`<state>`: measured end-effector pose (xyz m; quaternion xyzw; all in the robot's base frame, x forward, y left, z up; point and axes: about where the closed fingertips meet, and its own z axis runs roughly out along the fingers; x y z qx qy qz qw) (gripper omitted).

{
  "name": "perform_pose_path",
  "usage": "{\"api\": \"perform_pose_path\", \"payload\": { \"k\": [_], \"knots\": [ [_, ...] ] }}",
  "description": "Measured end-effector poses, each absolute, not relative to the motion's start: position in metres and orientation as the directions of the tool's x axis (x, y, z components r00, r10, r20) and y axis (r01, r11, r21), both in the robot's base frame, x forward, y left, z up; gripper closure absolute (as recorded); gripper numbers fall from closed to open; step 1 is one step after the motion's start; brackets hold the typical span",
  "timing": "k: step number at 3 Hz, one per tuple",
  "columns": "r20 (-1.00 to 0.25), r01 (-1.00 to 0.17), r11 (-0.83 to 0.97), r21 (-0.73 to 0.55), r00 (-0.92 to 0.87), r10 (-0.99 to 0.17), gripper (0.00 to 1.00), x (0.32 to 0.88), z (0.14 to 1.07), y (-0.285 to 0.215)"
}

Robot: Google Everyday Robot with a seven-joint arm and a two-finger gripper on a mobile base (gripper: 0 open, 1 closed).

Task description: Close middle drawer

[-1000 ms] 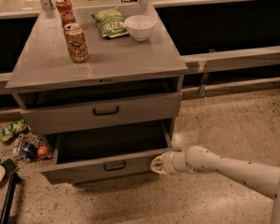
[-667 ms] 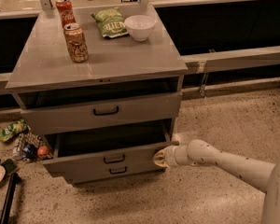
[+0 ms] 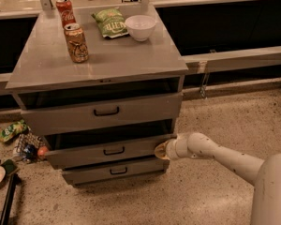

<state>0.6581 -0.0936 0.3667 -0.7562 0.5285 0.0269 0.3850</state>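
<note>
The middle drawer [image 3: 107,151] is a wide grey drawer with a small black bar handle at its centre. It stands out only a little from the grey cabinet [image 3: 98,60], with a dark gap above its front. My gripper [image 3: 160,150] is at the end of the white arm, against the right end of the drawer front. The top drawer [image 3: 105,111] and the bottom drawer [image 3: 114,170] sit above and below it.
On the cabinet top stand two cans [image 3: 76,42], a green chip bag [image 3: 109,22] and a white bowl [image 3: 140,27]. Scattered items [image 3: 18,142] lie on the floor at the left. A low counter runs behind.
The middle drawer has slid inward, from far out to partly open. My gripper has moved with its front toward the cabinet.
</note>
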Motion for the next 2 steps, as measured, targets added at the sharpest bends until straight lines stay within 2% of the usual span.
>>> {"api": "perform_pose_path", "payload": {
  "k": [2],
  "knots": [
    [-0.445, -0.808, -0.146, -0.57, 0.454, -0.772, 1.0, 0.6807, 0.3626, -0.0907]
  ]
}}
